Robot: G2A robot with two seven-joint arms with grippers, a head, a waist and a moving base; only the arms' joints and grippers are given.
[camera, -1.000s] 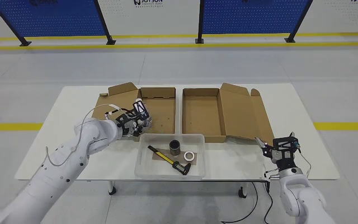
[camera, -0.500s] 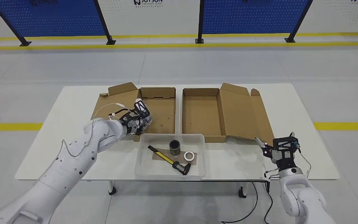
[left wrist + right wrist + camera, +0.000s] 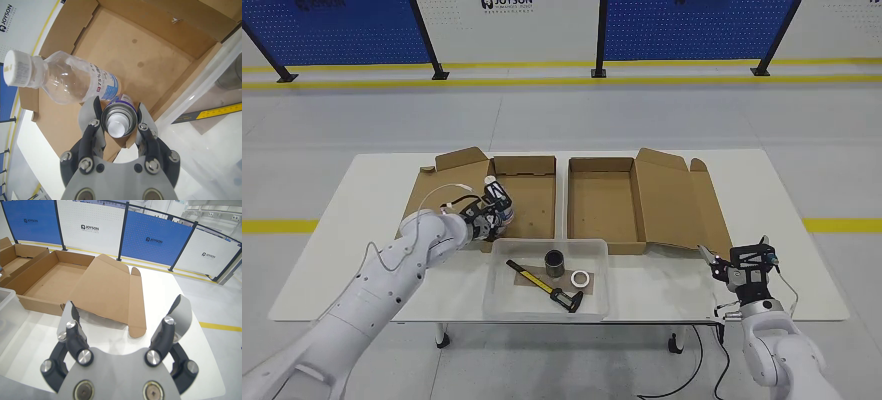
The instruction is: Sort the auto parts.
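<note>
Purple-labelled spray can (image 3: 121, 115) is clamped in the left jaws, just beside a clear plastic bottle (image 3: 75, 79). Right jaws stand wide apart.

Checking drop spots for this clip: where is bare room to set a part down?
The right box floor is bare, as is the table left of the left box. Crowded: that box's near corner, where the left gripper holds a can beside a bottle.

The bottle (image 3: 75, 81) is clear with a white cap, the spray can (image 3: 121, 101) purple-banded, the box (image 3: 141, 47) brown.
</note>
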